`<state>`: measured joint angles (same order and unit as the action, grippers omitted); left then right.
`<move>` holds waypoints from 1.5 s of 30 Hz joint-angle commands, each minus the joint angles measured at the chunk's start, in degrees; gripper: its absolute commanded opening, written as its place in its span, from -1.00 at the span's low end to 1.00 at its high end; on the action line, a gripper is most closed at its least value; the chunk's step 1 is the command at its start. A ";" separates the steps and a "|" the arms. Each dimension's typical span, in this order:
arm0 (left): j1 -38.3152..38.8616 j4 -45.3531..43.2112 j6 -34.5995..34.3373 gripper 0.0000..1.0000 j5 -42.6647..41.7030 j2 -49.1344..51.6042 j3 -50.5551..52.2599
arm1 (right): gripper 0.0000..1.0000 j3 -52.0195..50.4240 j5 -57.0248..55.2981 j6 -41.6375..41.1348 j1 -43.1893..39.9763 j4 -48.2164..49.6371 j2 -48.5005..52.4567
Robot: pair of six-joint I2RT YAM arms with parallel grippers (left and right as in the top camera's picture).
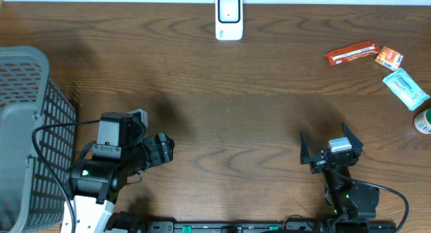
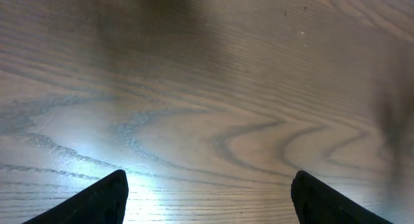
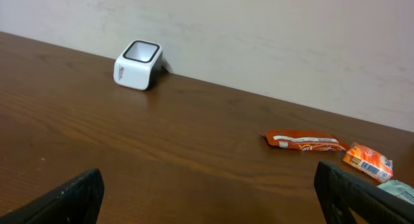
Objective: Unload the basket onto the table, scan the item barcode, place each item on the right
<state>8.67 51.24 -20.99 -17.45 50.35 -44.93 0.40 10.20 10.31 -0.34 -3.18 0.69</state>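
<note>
Currently: left hand (image 1: 163, 147) and right hand (image 1: 328, 142) both spread wide, holding nothing. White scanner (image 1: 229, 17) at far edge of desk (image 1: 256, 91); orange bar (image 1: 351, 53), orange packet (image 1: 388, 57), teal packet (image 1: 406, 88) lie far right.

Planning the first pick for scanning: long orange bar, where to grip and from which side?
I'd come straight down with the right pincer, open now, and pinch the orange bar across its narrow width near the middle. It lies flat, long axis roughly left-right; a small orange packet crowds its right end.
</note>
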 commanded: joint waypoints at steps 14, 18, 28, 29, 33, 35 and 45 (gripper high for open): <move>0.85 -48.11 16.52 0.63 8.09 -23.52 24.02 | 0.98 -0.09 -0.92 -1.05 0.44 -0.31 -0.31; -2.86 -52.92 16.50 0.63 7.85 -33.05 33.03 | 0.99 -0.09 -0.92 -1.05 0.44 -0.31 -0.31; -4.81 -54.45 21.03 0.63 8.11 -46.95 44.70 | 0.99 -0.09 -0.92 -1.05 0.44 -0.31 -0.31; -4.81 -54.07 21.99 0.63 8.11 -47.08 44.70 | 0.98 -0.09 -0.92 -1.05 0.44 -0.31 -0.31; -4.81 -48.00 22.91 0.63 8.11 -47.21 44.70 | 0.99 -0.09 -0.92 -1.05 0.44 -0.31 -0.31; -4.81 -47.80 22.93 0.63 8.20 -47.10 44.70 | 0.99 -0.09 -0.92 -1.05 0.44 -0.31 -0.31; -4.79 -47.87 22.91 0.63 8.31 -49.79 44.70 | 0.98 -0.09 -0.92 -1.05 0.44 -0.31 -0.31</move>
<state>4.16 0.67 1.15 -8.60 2.90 -0.73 0.40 9.37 10.28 -0.34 -3.25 0.69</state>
